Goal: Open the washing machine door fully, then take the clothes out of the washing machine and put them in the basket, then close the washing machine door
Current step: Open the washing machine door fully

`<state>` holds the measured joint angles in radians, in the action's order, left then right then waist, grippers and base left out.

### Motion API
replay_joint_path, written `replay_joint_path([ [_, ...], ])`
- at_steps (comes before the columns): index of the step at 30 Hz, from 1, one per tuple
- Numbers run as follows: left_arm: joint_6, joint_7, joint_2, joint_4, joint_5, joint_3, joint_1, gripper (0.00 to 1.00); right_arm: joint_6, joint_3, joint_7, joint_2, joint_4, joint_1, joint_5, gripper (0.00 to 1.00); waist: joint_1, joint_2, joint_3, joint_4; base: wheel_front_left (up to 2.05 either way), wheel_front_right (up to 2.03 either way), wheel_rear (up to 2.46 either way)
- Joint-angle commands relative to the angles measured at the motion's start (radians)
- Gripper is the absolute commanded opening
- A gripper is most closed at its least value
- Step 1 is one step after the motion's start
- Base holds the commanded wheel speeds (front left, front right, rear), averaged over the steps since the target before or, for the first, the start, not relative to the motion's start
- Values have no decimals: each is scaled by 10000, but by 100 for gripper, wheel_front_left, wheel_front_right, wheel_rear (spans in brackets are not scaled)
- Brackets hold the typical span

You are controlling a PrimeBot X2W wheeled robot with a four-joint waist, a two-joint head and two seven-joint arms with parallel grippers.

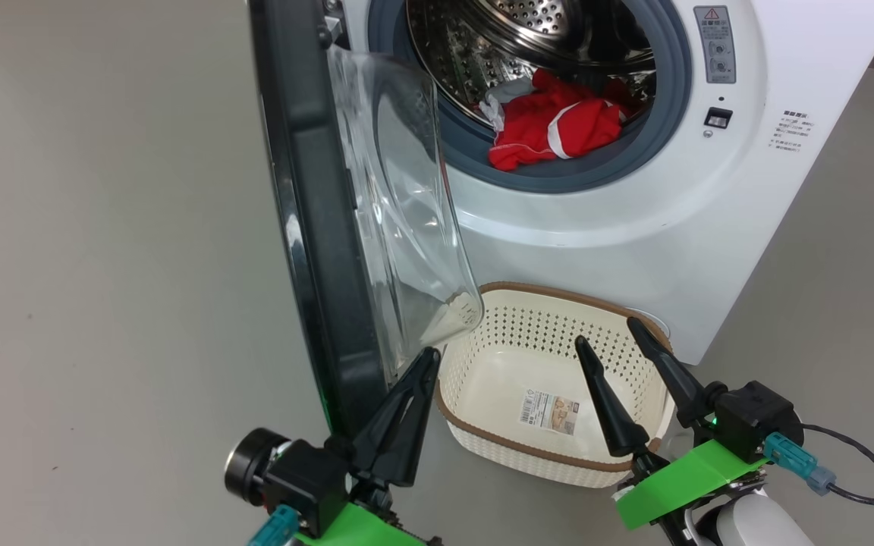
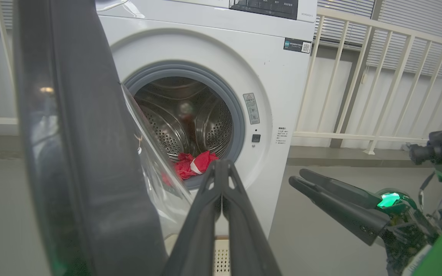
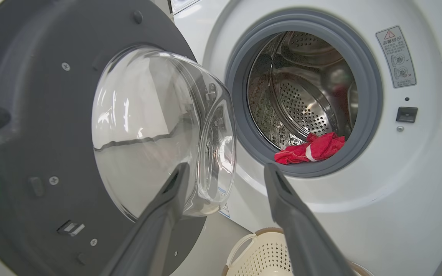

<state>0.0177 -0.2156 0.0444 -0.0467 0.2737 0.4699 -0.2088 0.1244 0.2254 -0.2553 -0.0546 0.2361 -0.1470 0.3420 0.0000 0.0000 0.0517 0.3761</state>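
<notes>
Head view, lower centre: left gripper [image 1: 428,355], pinched shut, sits beside the washing machine door [image 1: 308,227], likely to push it wider (right gripper [image 1: 606,332] gapes, empty).

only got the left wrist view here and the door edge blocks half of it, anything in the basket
Observer: Nothing. The head view shows the basket with just a sticker on its bare floor.
Operator: ok, right pincer open or shut, i see it side on
Observer: Open. In the right wrist view the right pincer has its jaws wide apart with nothing between them.
Operator: how far forward are the clothes
Observer: From the head view, the clothes lie at the drum's front, their edge reaching the grey rubber ring.
</notes>
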Motion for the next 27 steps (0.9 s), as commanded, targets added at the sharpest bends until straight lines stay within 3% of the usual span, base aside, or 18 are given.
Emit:
replay_joint_path([
  [1,-45,-115,82,72,109,-345,-149,0,63,216,-65,43,-229,-234,-48,100,0,0,-21,38,0,0,0],
  [13,-68,-166,206,-524,384,-495,-189,0,63,230,-65,43,-154,-263,-11,100,0,0,25,169,0,0,0],
  [27,450,-219,447,-625,432,-980,-157,0,63,194,-65,43,-72,-264,-84,100,0,0,129,533,0,0,0],
])
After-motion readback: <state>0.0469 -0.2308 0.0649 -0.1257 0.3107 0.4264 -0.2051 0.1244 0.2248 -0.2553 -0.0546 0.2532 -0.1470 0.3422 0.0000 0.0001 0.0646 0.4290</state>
